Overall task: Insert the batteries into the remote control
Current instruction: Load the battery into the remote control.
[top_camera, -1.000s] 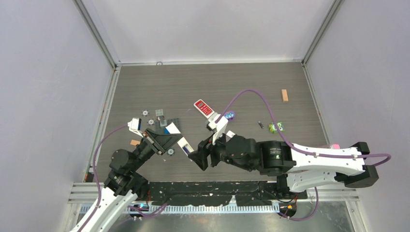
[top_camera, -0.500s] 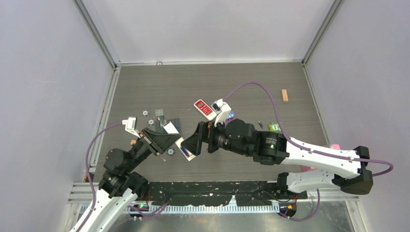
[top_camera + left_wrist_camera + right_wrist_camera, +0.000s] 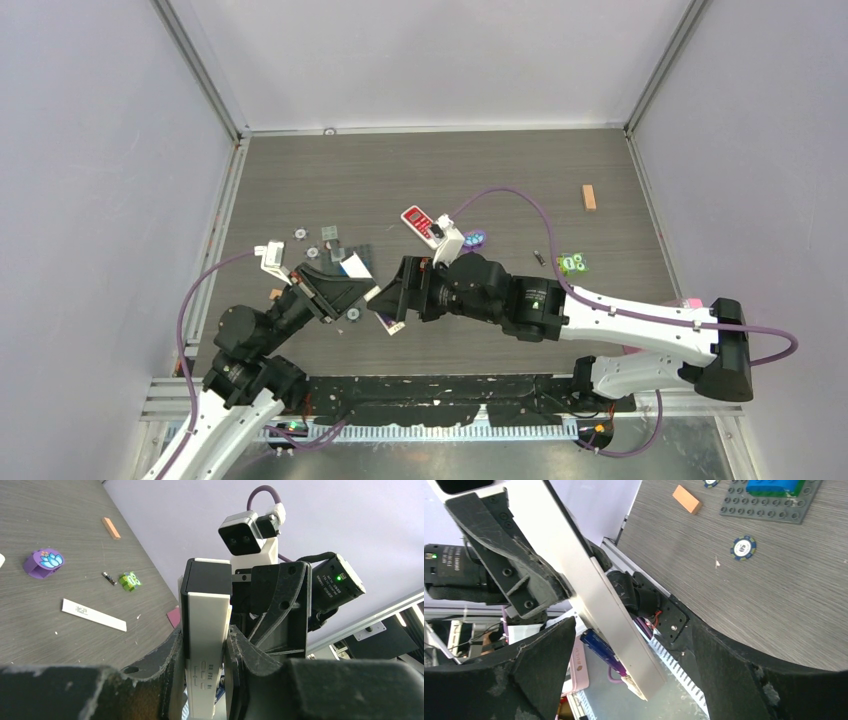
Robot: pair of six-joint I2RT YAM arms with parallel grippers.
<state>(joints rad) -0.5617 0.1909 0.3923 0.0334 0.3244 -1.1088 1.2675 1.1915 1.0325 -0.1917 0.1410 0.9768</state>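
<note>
While the left gripper point(image 3: 205, 652) clamps the remote control point(image 3: 205, 611), the right gripper point(image 3: 631, 640) — wide — straddles it.

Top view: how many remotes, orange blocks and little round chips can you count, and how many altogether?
Remotes: 2 (white remote, red-faced remote)
Orange blocks: 2
Chips: 3
Total: 7

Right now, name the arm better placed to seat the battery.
Probably right. The left arm has its jaws shut on the remote control, holding it up; the right arm has open jaws astride it, beside the blue-purple battery.
</note>
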